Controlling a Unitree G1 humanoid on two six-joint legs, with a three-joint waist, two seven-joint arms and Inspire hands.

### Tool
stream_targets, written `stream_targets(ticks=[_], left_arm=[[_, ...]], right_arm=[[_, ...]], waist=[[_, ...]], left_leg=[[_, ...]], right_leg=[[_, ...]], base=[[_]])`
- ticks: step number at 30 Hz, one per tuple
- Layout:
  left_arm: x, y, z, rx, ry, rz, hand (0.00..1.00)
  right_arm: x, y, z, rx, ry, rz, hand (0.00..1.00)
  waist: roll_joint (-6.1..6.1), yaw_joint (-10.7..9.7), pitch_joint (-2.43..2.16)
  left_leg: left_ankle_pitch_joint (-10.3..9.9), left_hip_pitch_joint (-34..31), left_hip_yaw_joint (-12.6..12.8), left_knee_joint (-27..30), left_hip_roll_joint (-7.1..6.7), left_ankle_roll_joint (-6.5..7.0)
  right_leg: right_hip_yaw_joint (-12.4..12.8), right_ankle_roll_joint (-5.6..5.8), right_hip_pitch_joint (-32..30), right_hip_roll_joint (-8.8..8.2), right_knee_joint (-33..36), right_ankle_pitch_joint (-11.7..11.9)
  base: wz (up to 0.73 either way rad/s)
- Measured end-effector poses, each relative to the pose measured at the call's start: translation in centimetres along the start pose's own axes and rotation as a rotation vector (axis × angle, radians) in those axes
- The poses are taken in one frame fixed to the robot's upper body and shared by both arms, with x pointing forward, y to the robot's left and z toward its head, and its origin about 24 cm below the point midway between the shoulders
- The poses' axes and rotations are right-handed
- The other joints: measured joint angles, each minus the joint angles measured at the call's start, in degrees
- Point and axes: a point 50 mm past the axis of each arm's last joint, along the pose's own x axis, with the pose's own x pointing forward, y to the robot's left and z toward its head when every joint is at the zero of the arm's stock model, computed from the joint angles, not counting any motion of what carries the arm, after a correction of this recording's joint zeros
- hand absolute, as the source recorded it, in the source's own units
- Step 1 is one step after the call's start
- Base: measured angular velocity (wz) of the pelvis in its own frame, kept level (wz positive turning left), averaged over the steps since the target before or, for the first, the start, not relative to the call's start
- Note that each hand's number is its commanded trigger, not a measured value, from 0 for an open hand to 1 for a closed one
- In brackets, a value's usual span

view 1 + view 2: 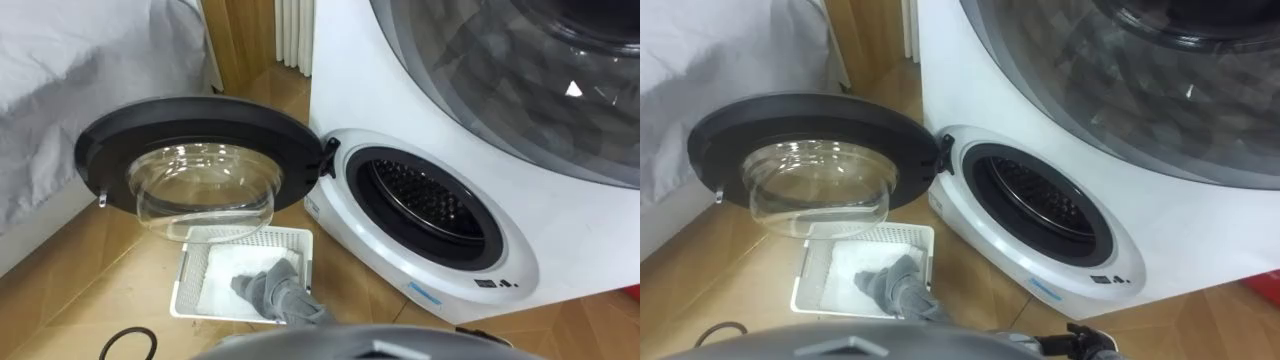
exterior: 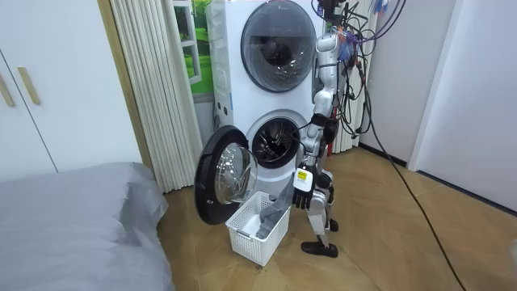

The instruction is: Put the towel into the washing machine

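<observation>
A grey towel [image 1: 272,291] lies crumpled in a white slatted laundry basket [image 1: 190,285] on the wooden floor, just below the washing machine's open round door [image 1: 200,160]. The lower drum opening [image 1: 425,205] is dark and nothing shows inside it. In the room view I stand upright beside the basket [image 2: 246,234], facing the washing machine [image 2: 275,145]. My left hand [image 2: 301,184] hangs at my side above the basket, fingers loose and holding nothing. A dark part of my right hand [image 1: 1087,342] shows at the lower edge of the right eye view.
A second drum with a glass door [image 1: 540,70] is stacked on top. A bed with a grey cover [image 1: 70,90] stands to the left, with a curtain behind the door. A dark cable loop [image 1: 125,343] lies on the floor.
</observation>
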Motion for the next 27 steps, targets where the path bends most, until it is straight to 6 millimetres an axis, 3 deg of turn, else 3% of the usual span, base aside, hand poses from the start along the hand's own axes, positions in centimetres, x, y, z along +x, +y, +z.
stream_targets(ticks=[16,18,22,25,27], left_arm=[[0.0,0.2,0.2,0.058,-0.013,0.012,0.0],[0.0,0.6,1.2,0.087,-0.055,0.029,0.0],[-0.1,1.4,3.1,0.128,-0.118,0.066,0.0],[-0.3,2.1,5.4,0.156,-0.2,0.117,0.0],[-0.7,2.5,8.0,0.183,-0.283,0.145,0.0]], right_arm=[[0.0,0.0,0.3,-0.002,-0.005,0.008,0.0],[0.0,0.0,0.7,-0.015,-0.015,0.011,0.0],[0.1,0.2,1.5,-0.041,-0.04,0.018,0.0],[0.1,0.2,2.4,-0.073,-0.07,0.018,0.0],[0.1,0.1,3.7,-0.112,-0.103,0.013,0.0]], waist=[[-0.06,0.0,0.01],[0.19,-0.1,-0.2],[-0.13,0.1,-0.12],[-0.22,-0.1,-0.02],[-0.13,-0.6,0.09]], left_leg=[[0.0,-0.6,-0.3,0.2,-0.02,0.02],[0.0,-2.9,-1.0,1.0,-0.06,0.08],[0.0,-5.8,-1.3,2.2,0.05,0.08],[0.0,-8.1,-1.2,2.5,0.06,0.08],[0.0,-11.0,-1.5,3.7,-0.02,0.12]], right_leg=[[-0.3,-0.09,-0.6,-0.1,-0.4,0.0],[-0.6,-0.13,-2.3,-0.25,-0.3,0.0],[-0.9,-0.21,-4.5,-0.25,0.4,0.1],[-0.9,-0.24,-7.2,-0.26,1.4,0.1],[-1.4,-0.32,-9.8,-0.48,2.2,0.1]], base=[[0.01],[0.12],[0.02],[-0.01],[0.03]])
